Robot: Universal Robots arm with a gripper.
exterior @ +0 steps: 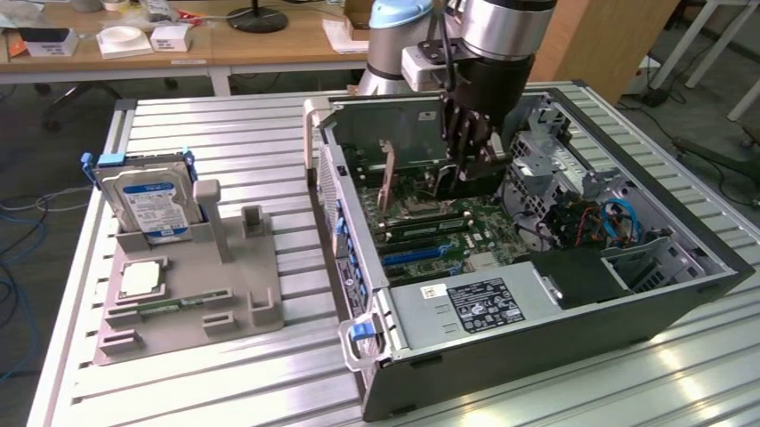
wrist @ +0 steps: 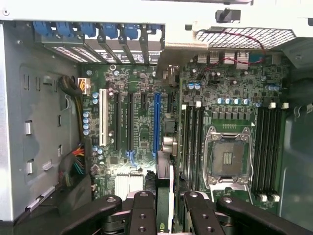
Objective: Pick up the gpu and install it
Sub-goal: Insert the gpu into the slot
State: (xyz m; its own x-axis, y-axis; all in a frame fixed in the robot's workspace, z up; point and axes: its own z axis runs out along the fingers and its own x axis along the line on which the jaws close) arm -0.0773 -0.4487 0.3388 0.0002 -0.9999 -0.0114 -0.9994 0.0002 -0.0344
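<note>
The arm is down inside the open computer case (exterior: 665, 294) now, the gripper (exterior: 465, 173) hanging over the motherboard (exterior: 457, 236). From the wrist view, the fingers (wrist: 143, 215) are pinching something thin between them: a card seen edge-on, pale metal and a sliver of green, which I take to be the gpu (wrist: 165, 196). In the exterior view it shows as a dark slab under the gripper, the gpu (exterior: 461, 184) held upright above the board. So the jaws are partway closed, clamped on the card's upper edge.

Below it sits the long blue slot (wrist: 156, 125), with black slots just beside it and the white slot (wrist: 102, 117) further over. The card's lower edge looks close to the blue one, but I can't tell whether it's lined up.

Here's the worry. If the card comes down a touch off line, its edge connector lands on the slot's wall or on the neighbouring slot and jams. A tilted card would seat at one end only. The silver bracket has to clear the rear openings of the case too; catch the frame there and the card twists in the grip. And that's a narrow pinch on a thin board, so any push could let it slide in the fingers.

Out on the table, the hard drive (exterior: 149, 200) stands in the grey holder (exterior: 190, 302), well apart.
</note>
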